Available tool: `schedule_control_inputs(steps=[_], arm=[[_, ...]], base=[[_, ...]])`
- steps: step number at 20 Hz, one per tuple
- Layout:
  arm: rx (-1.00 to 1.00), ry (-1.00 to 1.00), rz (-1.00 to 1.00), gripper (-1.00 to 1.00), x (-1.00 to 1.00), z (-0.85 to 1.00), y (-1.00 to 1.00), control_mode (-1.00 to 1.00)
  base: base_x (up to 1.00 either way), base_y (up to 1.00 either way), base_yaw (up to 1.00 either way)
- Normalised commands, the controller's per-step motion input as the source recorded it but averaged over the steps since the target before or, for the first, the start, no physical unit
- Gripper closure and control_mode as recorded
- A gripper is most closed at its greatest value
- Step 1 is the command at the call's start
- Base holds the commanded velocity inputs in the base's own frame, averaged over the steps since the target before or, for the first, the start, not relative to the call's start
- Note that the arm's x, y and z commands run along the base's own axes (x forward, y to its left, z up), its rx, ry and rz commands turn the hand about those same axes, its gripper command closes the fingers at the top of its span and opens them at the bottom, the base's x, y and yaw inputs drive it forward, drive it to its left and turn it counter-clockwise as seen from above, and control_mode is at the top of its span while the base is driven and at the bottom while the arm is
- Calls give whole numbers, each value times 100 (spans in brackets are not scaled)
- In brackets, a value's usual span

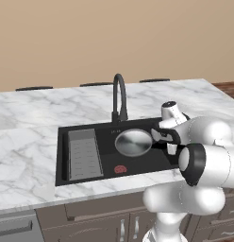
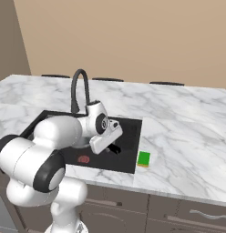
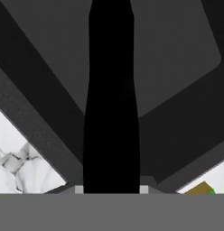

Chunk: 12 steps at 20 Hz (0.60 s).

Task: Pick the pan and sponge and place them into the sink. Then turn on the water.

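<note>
Gripper [image 2: 113, 149] clamped narrow on black handle [image 3: 111, 99]; pan [image 1: 133, 142] over sink [image 1: 81, 182] basin, right of ribbed tray [image 1: 84, 154]. Lower level, then release. Sponge [image 2: 143, 159] on counter [image 2: 187, 150] just right of sink.

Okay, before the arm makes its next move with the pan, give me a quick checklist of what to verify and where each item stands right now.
1. Claw closed on the pan's black handle: ok, the handle runs straight up from between the tips.
2. Pan over the sink: ok, though whether it rests on the bottom or hangs above it: cannot tell.
3. Ribbed tray and red drain mark apart from the pan: ok.
4. Sponge in the sink: not ok, it lies on the counter just right of the basin.
5. Water from the faucet: not ok, no stream.
</note>
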Motion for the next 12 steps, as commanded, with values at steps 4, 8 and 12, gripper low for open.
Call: schedule_control_inputs(steps=[4,8,12], arm=[[0,-3,4,100,9,-16,8,-100],[0,-1,5,100,14,-9,5,-100],[4,0,5,100,20,-4,0,-100]], base=[[0,0,0],[0,0,0],[0,0,0]])
